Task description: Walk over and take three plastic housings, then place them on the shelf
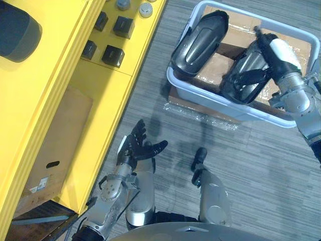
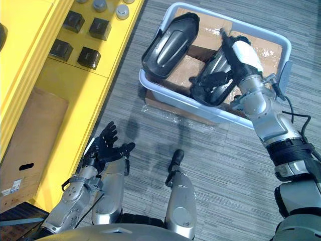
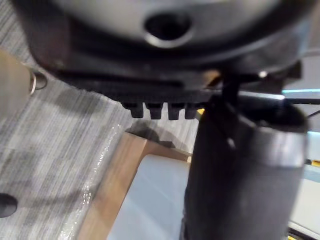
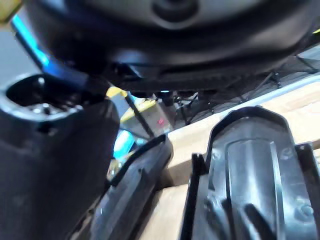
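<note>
right hand point(image 1: 276, 50): down in the bin point(image 1: 220, 100), lying over the right housing point(image 1: 248, 66); it hasn't closed on it.
left hand point(image 1: 138, 148): spread, empty, low beside the yellow shelf point(image 1: 100, 100).
housings: right one and the left housing point(image 1: 200, 40) both lean inside the bin, well apart from the shelf.
risk, slip: the shell looks glossy and curved, so a weak hold likely lets it slide out on the lift.
risk, snag: an angled pull could catch the rim and drag the bin.
risk, count: the task wants three, two are visible.
</note>
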Robot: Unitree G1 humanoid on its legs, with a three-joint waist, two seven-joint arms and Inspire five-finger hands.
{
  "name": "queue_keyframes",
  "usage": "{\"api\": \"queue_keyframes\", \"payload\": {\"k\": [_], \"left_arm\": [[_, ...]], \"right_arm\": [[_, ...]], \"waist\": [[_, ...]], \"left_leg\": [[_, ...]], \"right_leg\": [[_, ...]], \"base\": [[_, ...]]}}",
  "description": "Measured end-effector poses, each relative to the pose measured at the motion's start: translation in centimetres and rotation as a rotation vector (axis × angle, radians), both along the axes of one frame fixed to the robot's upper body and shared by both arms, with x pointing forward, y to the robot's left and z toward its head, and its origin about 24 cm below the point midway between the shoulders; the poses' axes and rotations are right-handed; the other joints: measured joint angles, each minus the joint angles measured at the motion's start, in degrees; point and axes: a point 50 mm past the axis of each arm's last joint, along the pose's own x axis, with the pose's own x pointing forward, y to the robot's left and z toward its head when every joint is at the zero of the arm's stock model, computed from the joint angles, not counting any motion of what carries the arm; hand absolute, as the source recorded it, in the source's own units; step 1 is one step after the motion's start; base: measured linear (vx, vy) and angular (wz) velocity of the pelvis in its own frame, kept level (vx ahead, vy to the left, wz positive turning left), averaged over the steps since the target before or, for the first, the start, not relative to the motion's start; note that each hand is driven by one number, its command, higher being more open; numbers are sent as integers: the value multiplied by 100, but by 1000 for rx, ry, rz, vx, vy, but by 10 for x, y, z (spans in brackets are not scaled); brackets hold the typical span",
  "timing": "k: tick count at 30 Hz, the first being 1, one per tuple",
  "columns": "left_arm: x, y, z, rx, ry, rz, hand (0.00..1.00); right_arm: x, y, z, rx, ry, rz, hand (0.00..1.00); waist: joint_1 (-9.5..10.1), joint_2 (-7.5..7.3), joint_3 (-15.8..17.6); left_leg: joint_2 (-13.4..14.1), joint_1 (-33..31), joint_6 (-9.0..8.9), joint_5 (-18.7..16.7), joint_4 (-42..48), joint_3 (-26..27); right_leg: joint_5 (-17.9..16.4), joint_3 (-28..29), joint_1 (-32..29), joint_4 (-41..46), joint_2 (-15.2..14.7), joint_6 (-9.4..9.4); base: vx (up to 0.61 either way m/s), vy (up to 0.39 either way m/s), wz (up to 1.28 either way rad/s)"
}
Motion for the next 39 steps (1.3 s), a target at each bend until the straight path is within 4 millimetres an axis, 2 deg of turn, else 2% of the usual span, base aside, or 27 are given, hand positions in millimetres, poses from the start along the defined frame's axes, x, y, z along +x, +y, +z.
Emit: {"api": "queue_keyframes", "payload": {"k": [4, 6, 8, 9, 13, 16, 18, 23, 31, 39], "left_arm": [[-2, -3, -2, -12, 12, 6, 100], [-1, -4, -1, -17, 13, 24, 100], [-1, -5, -1, -21, 13, 29, 100], [-1, -5, -1, -21, 16, 30, 100], [1, -7, 1, -34, 12, 39, 100], [1, -6, 0, -31, 20, 44, 100], [1, -4, 0, -29, 20, 50, 100], [1, -5, 0, -26, 23, 46, 100], [8, -12, 4, -21, 2, 5, 100], [6, -24, -4, -30, 40, -31, 100]], "right_arm": [[-5, -14, -15, 323, -19, -72, 100], [-8, -22, -35, 540, 32, -94, 100], [-10, -24, -48, 669, 65, -97, 100], [-12, -25, -62, 775, 103, -100, 100], [-26, -30, -97, 930, 198, -141, 100], [-35, -36, -121, 974, 255, -199, 100], [-34, -38, -121, 984, 242, -193, 100], [-25, -45, -123, 1005, 247, -223, 100], [-6, -54, -108, 947, 261, -286, 100], [5, -62, -85, 877, 215, -368, 100]], "waist": [[-44, -23, 1], [-106, -23, 1], [-156, -23, 1], [-181, -23, 1], [-234, -25, 1], [-265, -32, 1], [-315, -61, -5], [-303, -147, -18], [-208, -138, -29], [-160, 146, -196]], "left_leg": [[-5, 77, 36, -68, 27, 125], [-7, 80, 49, -85, 41, 142], [-8, 89, 55, -91, 41, 154], [-8, 127, 55, -100, 35, 191], [-17, 175, 97, -143, 24, 236], [-24, 170, 100, -145, 27, 235], [-29, 166, 100, -145, 40, 235], [-41, 154, 104, -144, 54, 210], [-121, 132, 118, -129, 95, 124], [-222, 39, 149, -57, 83, 26]], "right_leg": [[10, 122, 11, 2, -25, 18], [9, 138, 11, 6, -30, 22], [6, 151, 11, 9, -31, 26], [-2, 198, 10, 28, -34, 35], [-46, 239, 7, 90, -59, 49], [-86, 238, 7, 86, -67, 70], [-89, 239, 9, 78, -72, 73], [-38, 215, 65, -16, -71, 129], [55, 118, 184, -131, -127, 142], [78, 3, 166, -128, -204, 168]], "base": [[40, 55, -14], [25, 32, -3], [6, 13, -3], [10, 26, -10], [3, 21, -4], [-3, 10, 0], [-8, 17, 0], [-3, 27, 2], [6, 49, 7], [2, 38, 8]]}}
